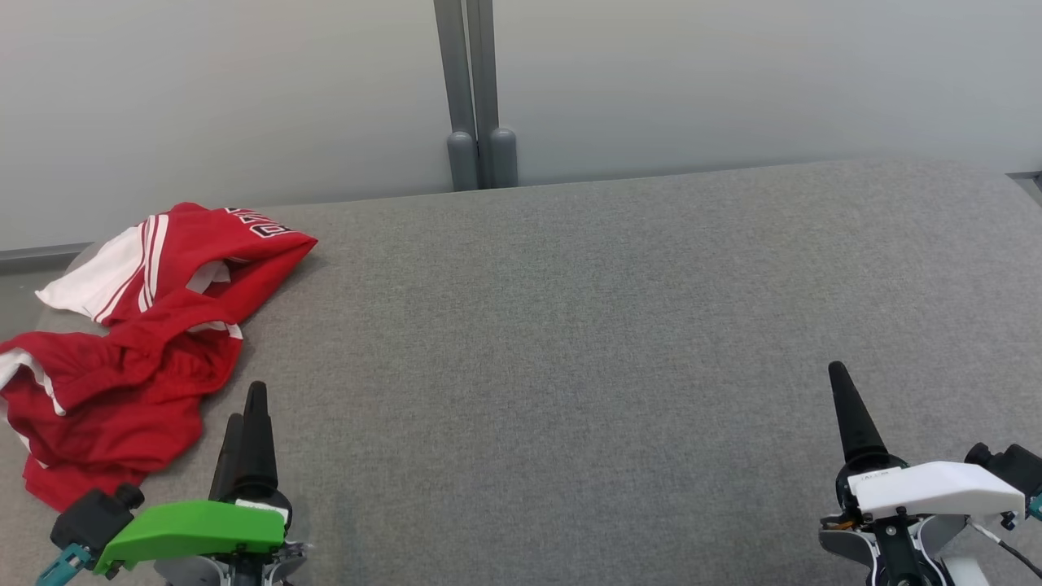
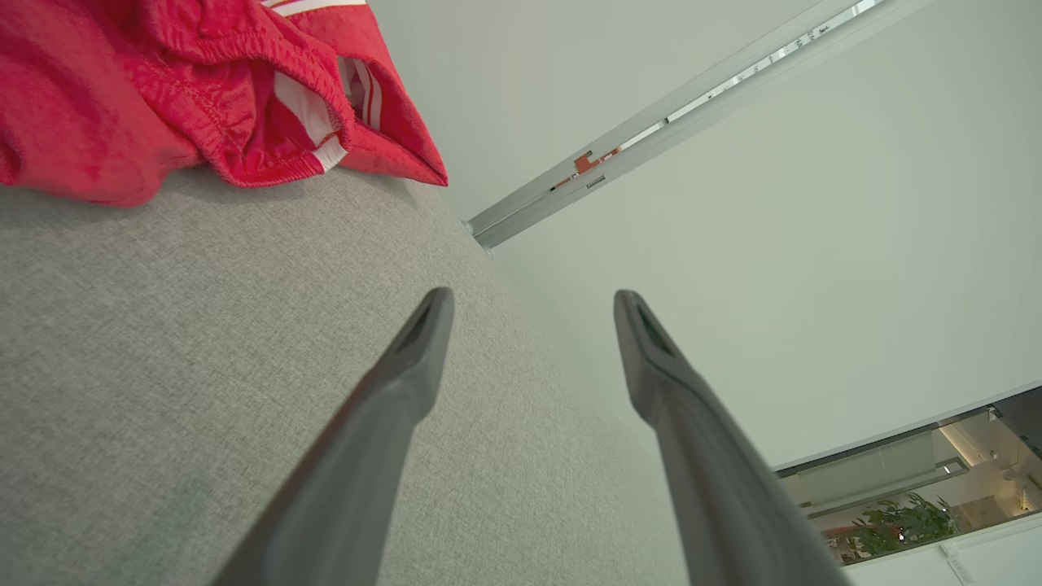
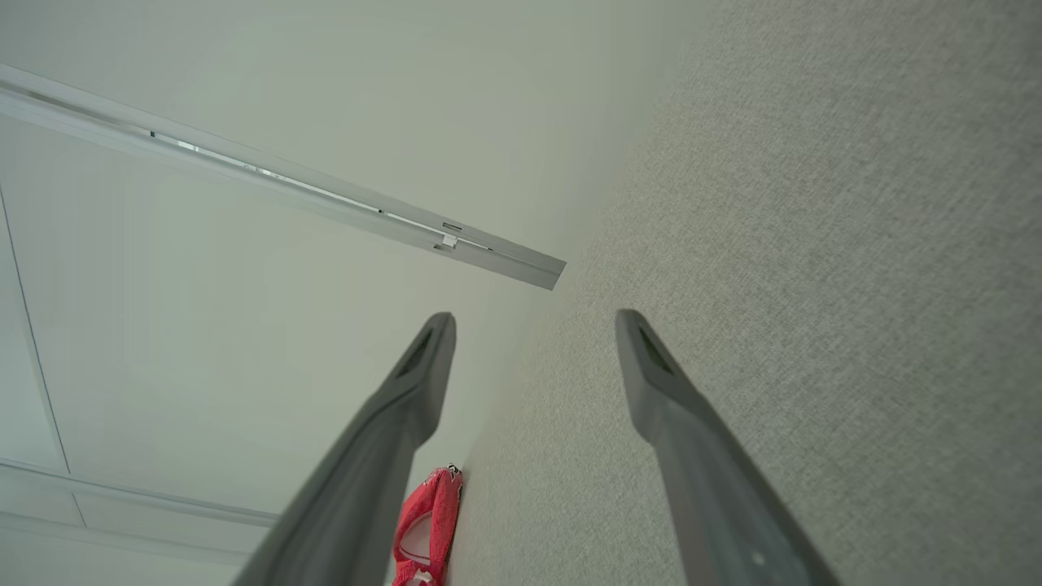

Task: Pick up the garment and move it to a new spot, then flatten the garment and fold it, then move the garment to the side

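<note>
The garment (image 1: 138, 342) is a crumpled red piece with white stripes and trim, lying at the far left of the grey fabric table (image 1: 570, 342). My left gripper (image 1: 247, 403) rests just right of its lower edge, open and holding nothing. The left wrist view has the garment (image 2: 163, 89) at the top left, ahead of the spread fingers of the left gripper (image 2: 533, 305). My right gripper (image 1: 840, 378) sits at the table's lower right, far from the cloth. Its wrist view shows the right gripper (image 3: 533, 325) open, with the garment (image 3: 427, 525) small and distant.
A pale wall panel (image 1: 733, 81) runs behind the table, split by a grey vertical post (image 1: 476, 89). The table's back edge meets it. At the left the garment hangs near the table's left edge (image 1: 49, 285).
</note>
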{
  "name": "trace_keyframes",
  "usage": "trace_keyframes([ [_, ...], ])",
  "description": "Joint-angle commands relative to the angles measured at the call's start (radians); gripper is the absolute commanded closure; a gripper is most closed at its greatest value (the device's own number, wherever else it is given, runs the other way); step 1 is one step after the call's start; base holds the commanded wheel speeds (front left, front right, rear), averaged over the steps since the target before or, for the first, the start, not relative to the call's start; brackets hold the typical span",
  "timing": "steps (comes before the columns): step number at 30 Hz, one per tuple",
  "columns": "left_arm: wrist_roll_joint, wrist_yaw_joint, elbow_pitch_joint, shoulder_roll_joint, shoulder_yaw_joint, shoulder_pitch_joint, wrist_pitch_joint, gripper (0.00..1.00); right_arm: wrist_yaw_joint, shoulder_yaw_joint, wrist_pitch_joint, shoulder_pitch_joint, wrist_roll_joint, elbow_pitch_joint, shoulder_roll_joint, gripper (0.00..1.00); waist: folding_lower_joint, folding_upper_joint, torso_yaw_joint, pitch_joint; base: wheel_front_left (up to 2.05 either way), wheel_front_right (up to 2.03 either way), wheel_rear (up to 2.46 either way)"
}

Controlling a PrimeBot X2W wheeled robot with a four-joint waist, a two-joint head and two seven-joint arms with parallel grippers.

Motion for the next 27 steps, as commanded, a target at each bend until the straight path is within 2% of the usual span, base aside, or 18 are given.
trace_keyframes([
  [1,0.047,0.006,-0.02,0.007,-0.007,0.001,-0.011,0.0,0.0,0.006,-0.011,0.001,-0.041,-0.023,-0.006,0.0,-0.0001,0.0,0.0,-0.001,0.0,0.0,0.0],
  [18,0.366,0.06,-0.054,0.009,-0.071,0.03,-0.064,0.0,0.001,0.034,-0.066,0.021,-0.324,-0.055,-0.008,0.0,-0.0001,0.0,-0.001,-0.014,0.0,0.0,0.0],
  [27,0.484,0.092,-0.046,0.01,-0.089,0.046,-0.089,0.0,0.001,0.064,-0.089,0.028,-0.475,-0.076,-0.009,0.0,-0.0001,0.0,-0.002,-0.019,0.0,0.0,0.0],
])
